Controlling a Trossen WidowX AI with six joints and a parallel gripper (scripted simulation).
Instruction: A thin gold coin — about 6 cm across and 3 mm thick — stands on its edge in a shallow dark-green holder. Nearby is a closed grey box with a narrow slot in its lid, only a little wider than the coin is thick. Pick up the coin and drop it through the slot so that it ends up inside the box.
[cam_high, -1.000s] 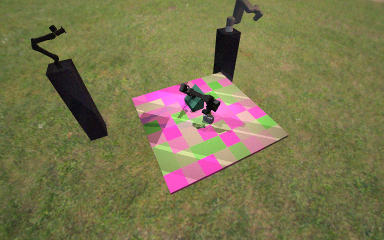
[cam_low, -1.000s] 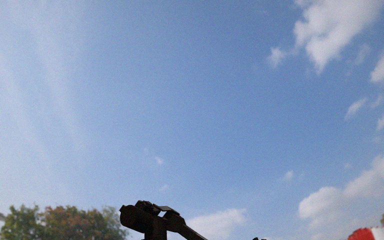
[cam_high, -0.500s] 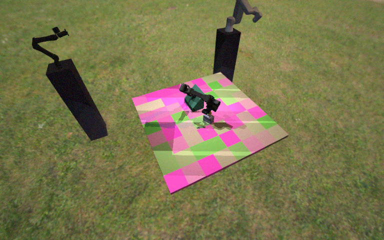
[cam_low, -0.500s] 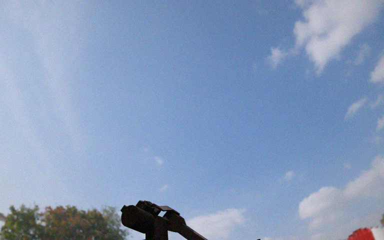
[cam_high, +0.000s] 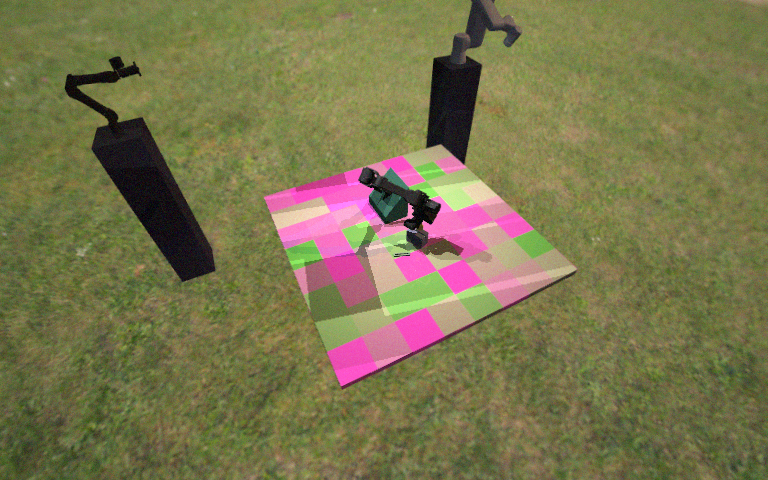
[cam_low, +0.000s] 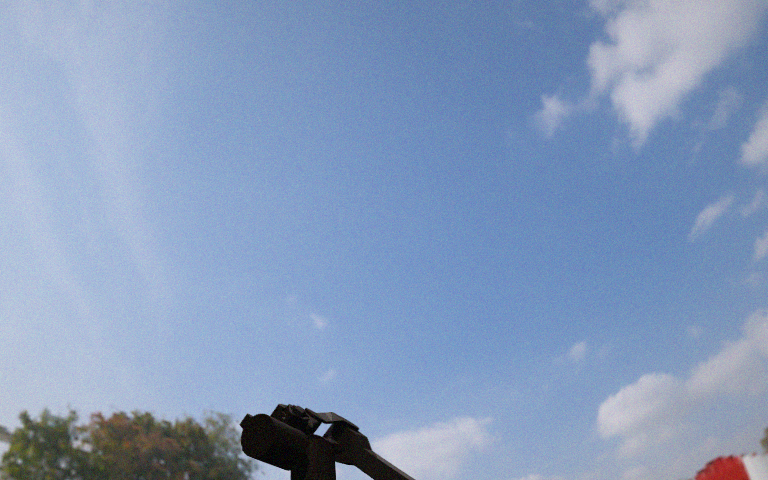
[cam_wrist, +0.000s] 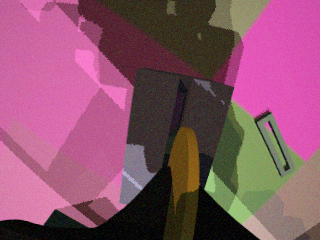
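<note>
"What do we have closest to us?"

"One pincer, nearly closed, with one gold coin clamped between its fingers. The coin pokes out past the fingertips, its thin edge towards us."

"And beyond the coin?"

"One grey box with one slot in its lid. From the wrist we see the coin overlap the near end of the slot; we can't tell whether it touches or enters. The fingers hide that end."

"The holder?"

"One, the holder near the box on the checkered surface. The coin is out of it."

"Farther off?"

"Two black pedestals, each carrying an arm; we see the grey one cut off at the top."

"The exterior view?"

"Mostly sky, with one dark arm part cut off below. We see neither coin nor box there."
</note>
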